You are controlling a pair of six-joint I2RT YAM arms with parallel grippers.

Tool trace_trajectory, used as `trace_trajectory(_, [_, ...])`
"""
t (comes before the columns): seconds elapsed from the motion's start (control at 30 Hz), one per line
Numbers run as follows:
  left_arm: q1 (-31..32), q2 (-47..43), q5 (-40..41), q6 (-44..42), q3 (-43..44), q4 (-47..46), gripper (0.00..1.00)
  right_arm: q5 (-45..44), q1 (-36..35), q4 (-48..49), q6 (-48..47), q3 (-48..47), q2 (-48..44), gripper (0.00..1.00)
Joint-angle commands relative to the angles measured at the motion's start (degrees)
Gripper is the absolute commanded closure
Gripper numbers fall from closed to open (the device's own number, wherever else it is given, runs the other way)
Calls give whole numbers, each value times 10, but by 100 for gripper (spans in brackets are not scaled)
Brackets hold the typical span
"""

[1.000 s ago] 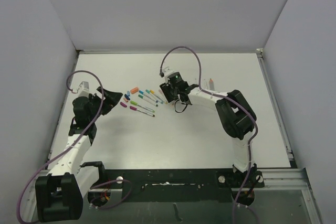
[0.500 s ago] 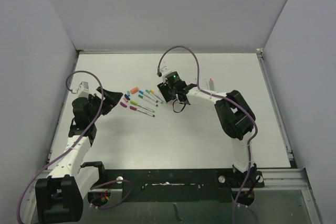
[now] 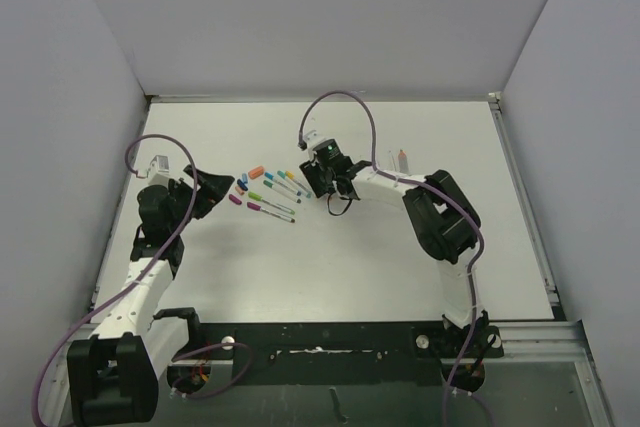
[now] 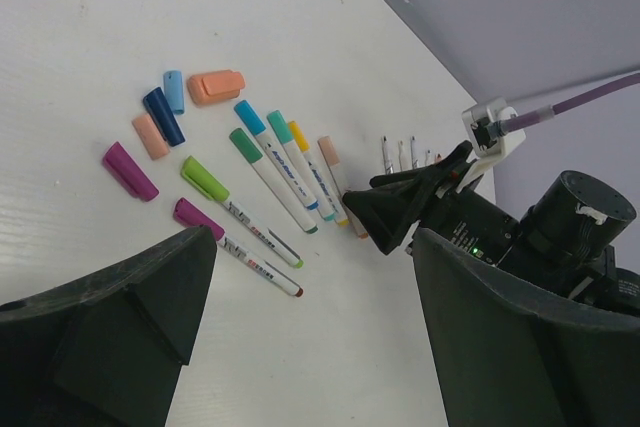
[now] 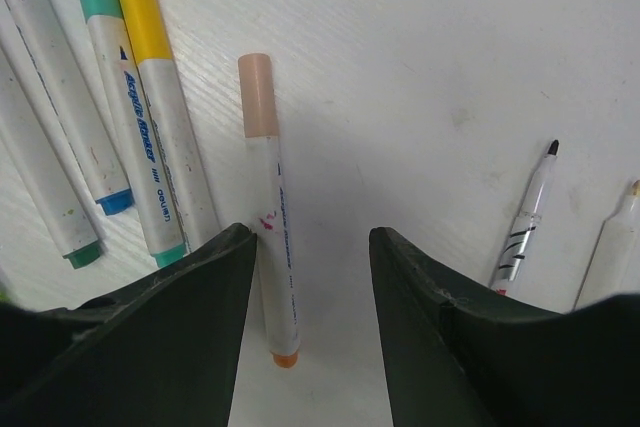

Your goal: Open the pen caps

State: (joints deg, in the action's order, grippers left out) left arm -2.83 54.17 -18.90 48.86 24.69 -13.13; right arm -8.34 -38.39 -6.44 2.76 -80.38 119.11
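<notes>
Right gripper (image 5: 308, 247) is hovering open astride the peach pen (image 5: 272, 217), risking nudging the yellow pen (image 5: 165, 127) beside; left gripper (image 4: 312, 247) is gaping too.

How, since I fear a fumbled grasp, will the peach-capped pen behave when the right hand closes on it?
The peach-capped pen is a round barrel lying flat, so a sideways nudge would probably roll it. Its smooth plastic looks stiff, light, perhaps slippery. It sits off-centre in the open right hand, so one side likely touches first.
</notes>
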Motion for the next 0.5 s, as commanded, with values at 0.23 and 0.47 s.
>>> trace_trajectory(0.23, [-3, 13, -14, 0, 15, -45, 20, 27, 4, 17, 15, -20, 11, 54])
trace_trajectory(0.47, [0, 26, -23, 4, 16, -54, 20, 71, 23, 28, 43, 6, 5, 61])
